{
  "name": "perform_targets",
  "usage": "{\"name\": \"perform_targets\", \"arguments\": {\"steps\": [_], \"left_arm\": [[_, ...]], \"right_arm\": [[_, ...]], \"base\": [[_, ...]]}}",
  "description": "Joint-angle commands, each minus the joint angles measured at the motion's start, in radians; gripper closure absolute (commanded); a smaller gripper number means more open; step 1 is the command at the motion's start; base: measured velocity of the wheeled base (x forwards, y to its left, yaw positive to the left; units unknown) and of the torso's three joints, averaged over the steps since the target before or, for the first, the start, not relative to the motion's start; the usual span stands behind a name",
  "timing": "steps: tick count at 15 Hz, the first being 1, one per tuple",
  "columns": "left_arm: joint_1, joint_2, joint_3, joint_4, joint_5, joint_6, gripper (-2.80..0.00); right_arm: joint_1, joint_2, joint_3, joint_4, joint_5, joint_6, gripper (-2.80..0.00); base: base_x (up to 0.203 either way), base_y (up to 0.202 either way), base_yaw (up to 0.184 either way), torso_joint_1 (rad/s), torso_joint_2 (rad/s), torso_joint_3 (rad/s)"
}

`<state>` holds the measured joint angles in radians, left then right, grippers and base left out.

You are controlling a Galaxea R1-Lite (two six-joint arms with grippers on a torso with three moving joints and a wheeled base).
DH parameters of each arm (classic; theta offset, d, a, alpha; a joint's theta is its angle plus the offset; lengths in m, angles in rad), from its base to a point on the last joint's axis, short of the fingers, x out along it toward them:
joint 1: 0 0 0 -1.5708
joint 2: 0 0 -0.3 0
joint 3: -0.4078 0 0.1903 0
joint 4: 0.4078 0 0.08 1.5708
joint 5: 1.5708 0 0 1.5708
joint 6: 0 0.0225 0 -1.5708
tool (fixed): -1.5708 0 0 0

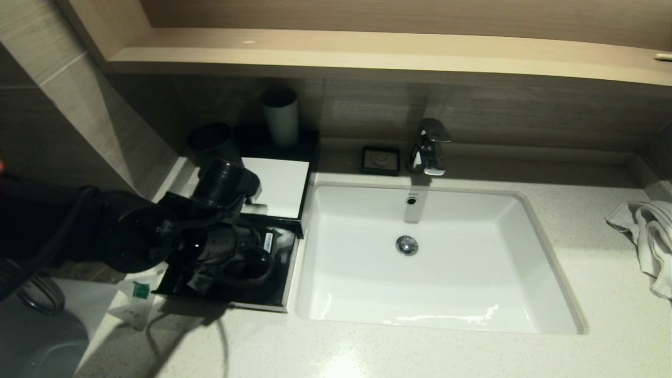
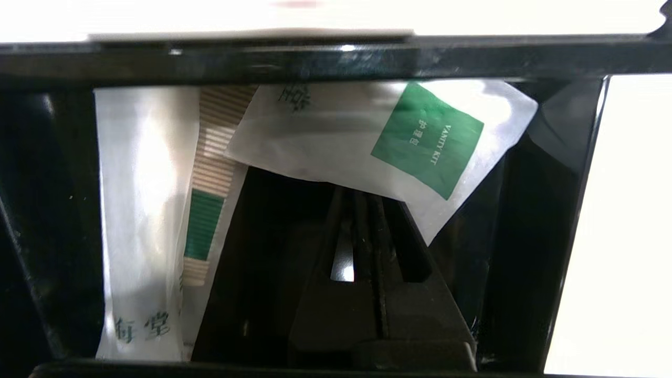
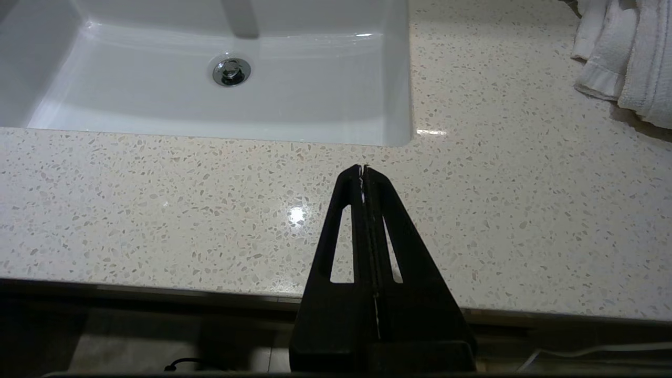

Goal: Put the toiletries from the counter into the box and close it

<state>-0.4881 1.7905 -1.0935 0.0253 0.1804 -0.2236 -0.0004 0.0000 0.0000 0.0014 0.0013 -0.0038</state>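
The left arm is blocking most of the open drawer in the head view, hiding its contents. A sachet on the counter is peeking out from under it, partly covered. The long sachet is running under the box's black rim, its far end unseen. The towel is getting cut off at the edge.

Counter looks like speckled polished stone, pretty shiny. Sink is glossy white ceramic, tap is mirror chrome. The box is glossy black plastic. Just past the jaw tips, the sachets are frosted, slightly crinkly plastic with matt green labels. Towel is soft white terry cloth.
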Motion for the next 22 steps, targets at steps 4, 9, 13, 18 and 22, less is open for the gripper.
{"name": "perform_targets", "arguments": {"steps": [4,9,13,18,22], "left_arm": [[0.0,-0.02,-0.017,0.002,0.002,-0.003,0.0],[-0.001,-0.079,0.033,0.004,0.002,-0.003,0.0],[-0.001,-0.14,0.069,0.004,0.002,-0.004,0.0],[0.0,-0.274,0.124,0.009,0.005,-0.005,0.0],[0.031,-0.367,0.163,0.016,0.01,-0.004,0.0]], "right_arm": [[0.0,0.0,0.0,0.0,0.0,-0.001,0.0],[-0.001,0.0,0.0,0.0,0.0,-0.001,0.0],[0.0,0.0,0.0,0.0,0.001,-0.001,0.0],[0.0,0.0,0.0,0.0,0.0,-0.001,0.0],[0.0,0.0,0.0,0.0,0.0,-0.001,0.0]], "base": [[0.0,0.0,0.0,0.0,0.0,0.0],[0.0,0.0,0.0,0.0,0.0,0.0],[0.0,0.0,0.0,0.0,0.0,0.0],[0.0,0.0,0.0,0.0,0.0,0.0],[0.0,0.0,0.0,0.0,0.0,0.0]]}}
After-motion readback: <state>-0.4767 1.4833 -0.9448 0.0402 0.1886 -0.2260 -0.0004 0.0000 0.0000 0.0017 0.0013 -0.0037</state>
